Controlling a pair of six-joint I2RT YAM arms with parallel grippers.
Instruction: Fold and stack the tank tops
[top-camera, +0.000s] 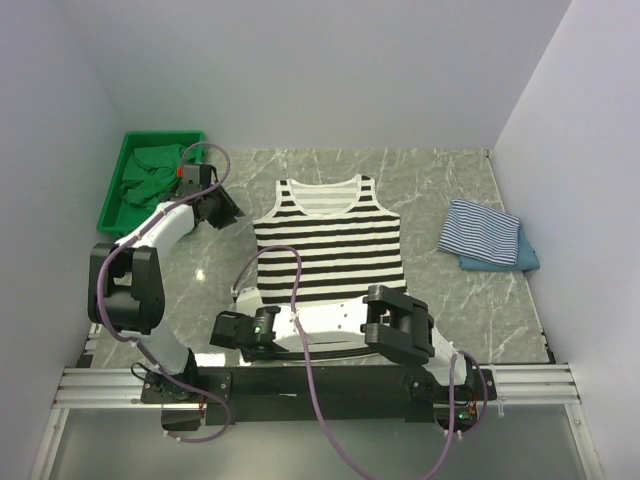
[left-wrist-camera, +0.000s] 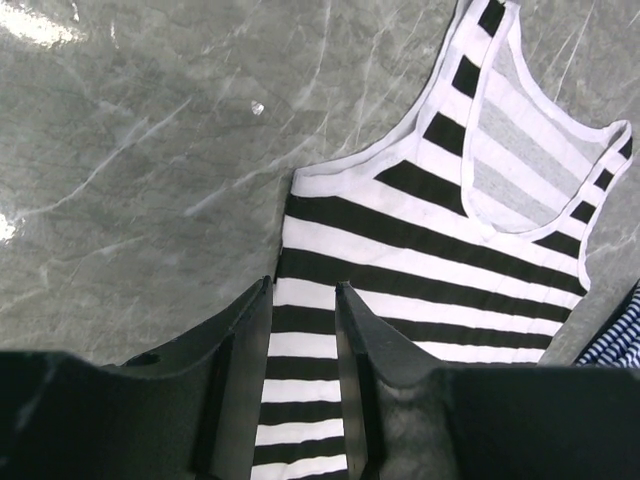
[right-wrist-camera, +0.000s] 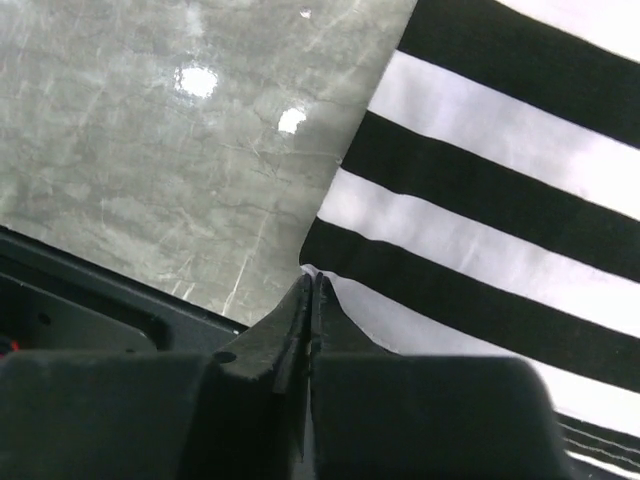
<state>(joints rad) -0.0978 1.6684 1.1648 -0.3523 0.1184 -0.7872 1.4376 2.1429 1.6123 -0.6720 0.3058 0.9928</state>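
The black-and-white tank top (top-camera: 330, 245) lay flat mid-table, with the right end effector (right-wrist-camera: 311, 283) clamped on its near-left hem corner. The left end effector (left-wrist-camera: 305, 285) hung spread apart beside its far-left strap.

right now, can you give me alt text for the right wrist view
The right hand, fingers pressed together, pinches a bottom corner of the black-and-white striped tank top. The top fills the right side of the view, lying on a grey marble table that shows two bright light reflections.

Open tabletop (top-camera: 425, 190) separates the black-and-white tank top (top-camera: 328, 245) from the folded stack (top-camera: 485, 235); a green bin (top-camera: 165, 137) blocks the far-left corner.
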